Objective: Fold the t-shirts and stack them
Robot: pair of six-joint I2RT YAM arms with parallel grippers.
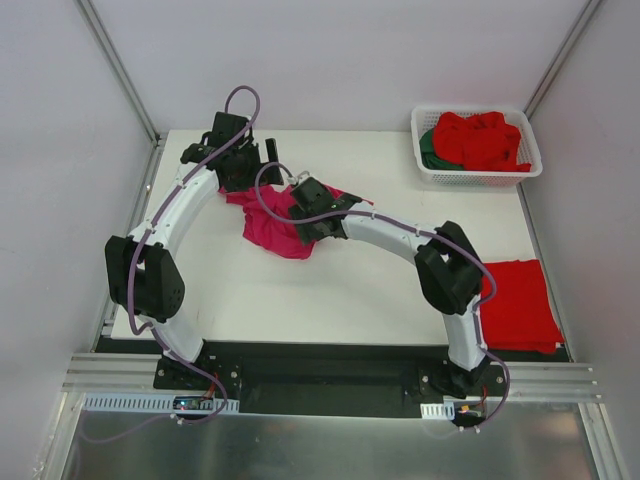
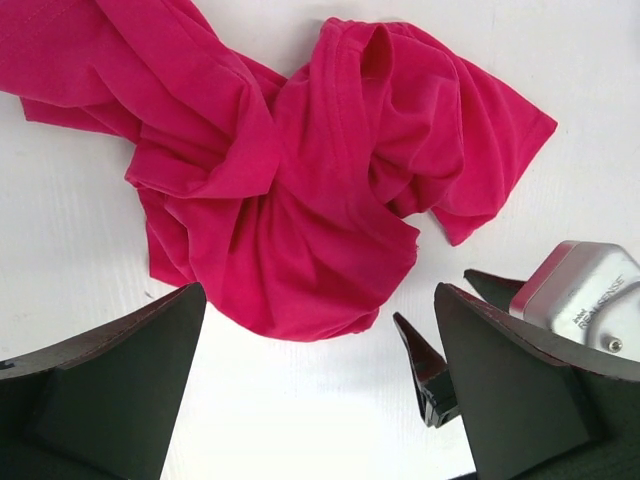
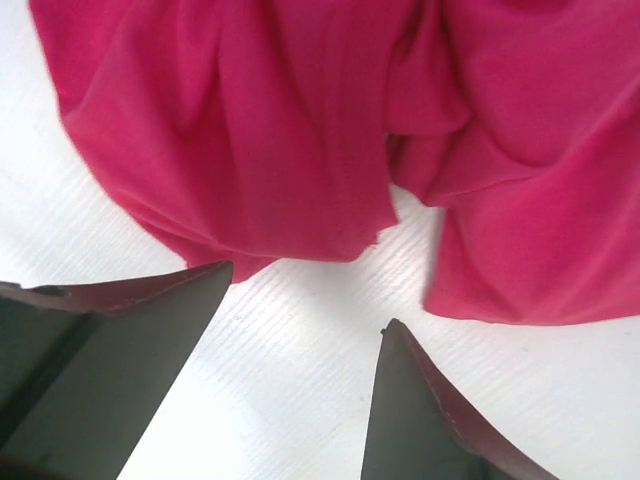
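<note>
I have the magenta t-shirt (image 1: 272, 228) lying crumpled on the table (image 1: 330, 300), toward its far side and between both arms, where either wrist can reach a hem. My left jaws hang wide open above it, empty, with the whole bunch of cloth in sight below. My right jaws stand partly apart, low at the shirt's edge, with only bare table between them; I judge they are placed to pinch that edge. A red t-shirt (image 1: 520, 300) lies folded flat at the right near edge, likely the base of the stack. More red t-shirts (image 1: 482, 140) and a green one (image 1: 430, 152) wait in the white basket (image 1: 478, 178).
</note>
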